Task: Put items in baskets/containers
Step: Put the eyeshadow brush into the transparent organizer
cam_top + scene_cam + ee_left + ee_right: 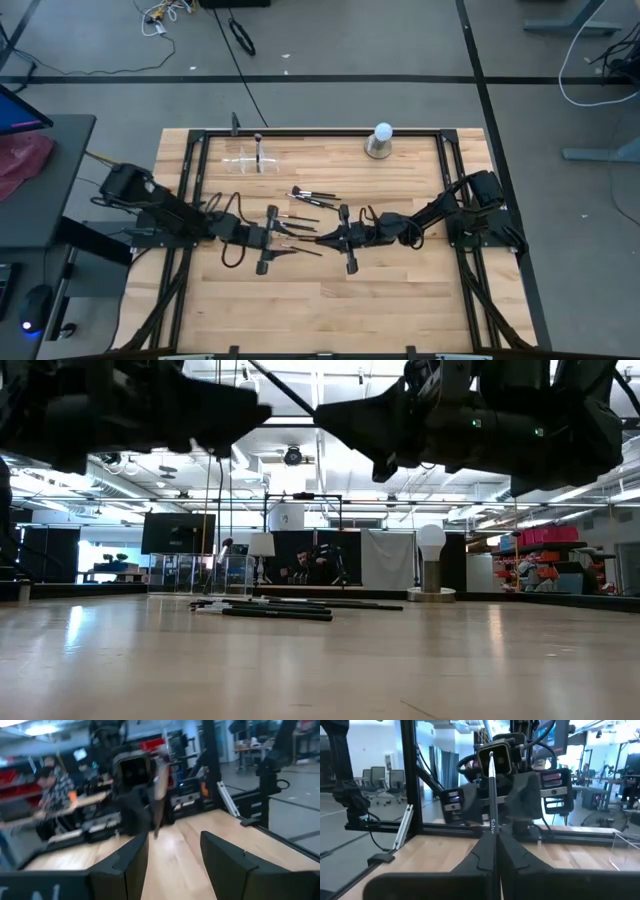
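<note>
Several thin black-handled makeup brushes (312,197) lie flat on the wood at mid-table, and they also show in the low view (275,610). A clear plastic holder (243,160) stands at the far left, with one brush (260,150) upright in it. My right gripper (492,845) hangs above mid-table, shut on one brush. My left gripper (175,860) faces it from the left at close range, open, with nothing between its fingers. Both grippers (265,410) ride well above the table. My right gripper pinches the black handle (492,827) of a brush between its two fingers. The brush runs along the fingers and sticks out past their tips toward my left gripper, slanting upward (280,388). It is lifted clear of the table.
A white ball on a grey round base (381,141) stands at the far edge, right of centre. A black frame rail (320,131) runs around the table. Bare wood lies along the near half (320,310).
</note>
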Action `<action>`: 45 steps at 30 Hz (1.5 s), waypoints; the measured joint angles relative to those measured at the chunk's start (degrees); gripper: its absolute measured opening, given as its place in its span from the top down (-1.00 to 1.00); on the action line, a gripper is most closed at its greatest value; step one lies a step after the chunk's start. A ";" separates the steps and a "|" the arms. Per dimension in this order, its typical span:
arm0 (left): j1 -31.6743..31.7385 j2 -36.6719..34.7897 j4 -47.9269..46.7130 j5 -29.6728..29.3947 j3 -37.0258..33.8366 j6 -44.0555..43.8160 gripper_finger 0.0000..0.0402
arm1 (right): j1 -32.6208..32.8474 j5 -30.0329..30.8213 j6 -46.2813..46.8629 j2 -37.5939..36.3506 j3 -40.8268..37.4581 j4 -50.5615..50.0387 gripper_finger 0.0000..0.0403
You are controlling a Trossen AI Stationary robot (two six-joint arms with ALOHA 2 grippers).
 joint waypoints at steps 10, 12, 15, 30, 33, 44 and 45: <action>-0.41 4.49 0.08 -3.90 7.38 4.42 0.21 | 0.00 0.03 -0.05 -0.02 -0.07 -0.15 0.98; -0.39 4.49 -0.11 -4.10 7.38 4.40 0.34 | 0.06 0.03 -0.31 -0.02 -0.07 -0.15 0.98; -0.57 4.49 -0.16 -4.19 7.38 4.42 0.56 | 0.28 0.09 -0.65 -0.04 -0.07 -0.15 0.98; -1.51 -2.18 -12.28 -8.34 7.27 -1.79 0.88 | 0.68 5.28 2.62 -0.20 -0.14 -5.30 0.74; -1.55 -7.17 -21.26 -10.44 7.29 -4.81 0.89 | 0.66 7.60 2.69 -1.51 -0.14 -9.79 0.57; 5.62 -27.41 -74.06 -24.11 14.76 -23.09 0.88 | 0.76 11.72 8.61 -12.53 -0.16 -35.66 0.14; 7.48 -28.42 -80.57 -24.85 16.59 -24.88 0.88 | 0.80 11.70 8.65 -12.57 -0.16 -35.52 0.13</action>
